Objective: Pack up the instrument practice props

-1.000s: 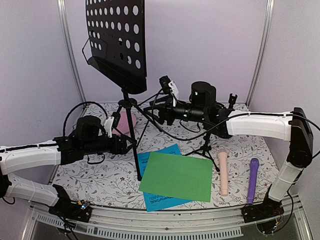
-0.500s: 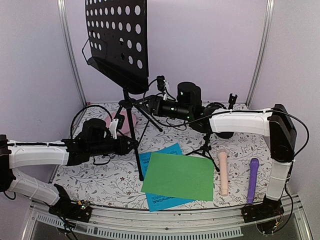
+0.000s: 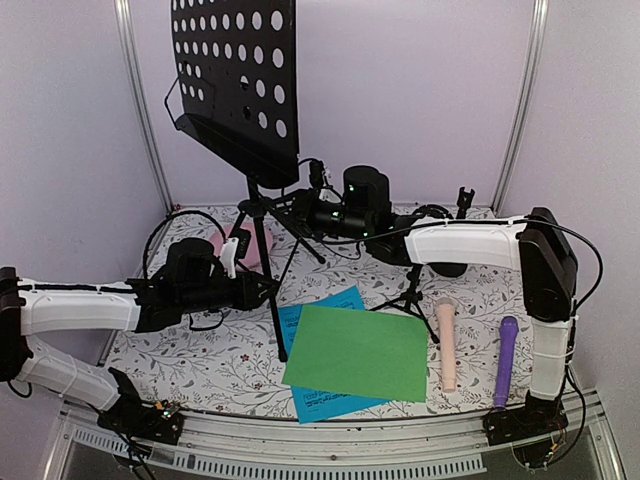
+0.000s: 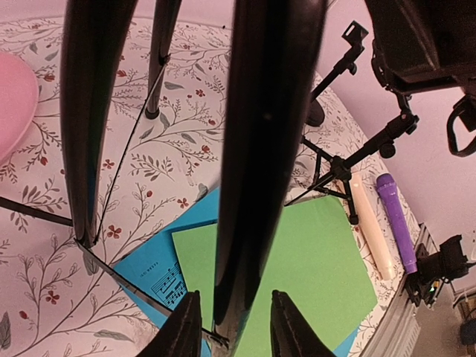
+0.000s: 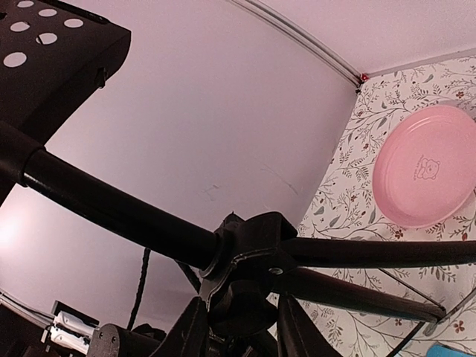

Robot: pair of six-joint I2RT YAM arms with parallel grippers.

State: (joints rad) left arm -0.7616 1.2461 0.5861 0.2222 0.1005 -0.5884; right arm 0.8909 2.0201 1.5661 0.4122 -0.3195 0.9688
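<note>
The rack (image 3: 235, 80) stands at 10 o'clock, a plate (image 5: 424, 167) behind it. At 6 the top paper (image 3: 355, 352) lies on the bottom paper (image 3: 318, 402). Two mics (image 3: 447, 345) lie at 4.

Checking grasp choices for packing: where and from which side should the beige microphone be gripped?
Probably mid-shaft from above, pincer closing across the narrow width: the beige microphone lies flat, lengthwise near to far, with green paper and purple microphone flanking it.
</note>
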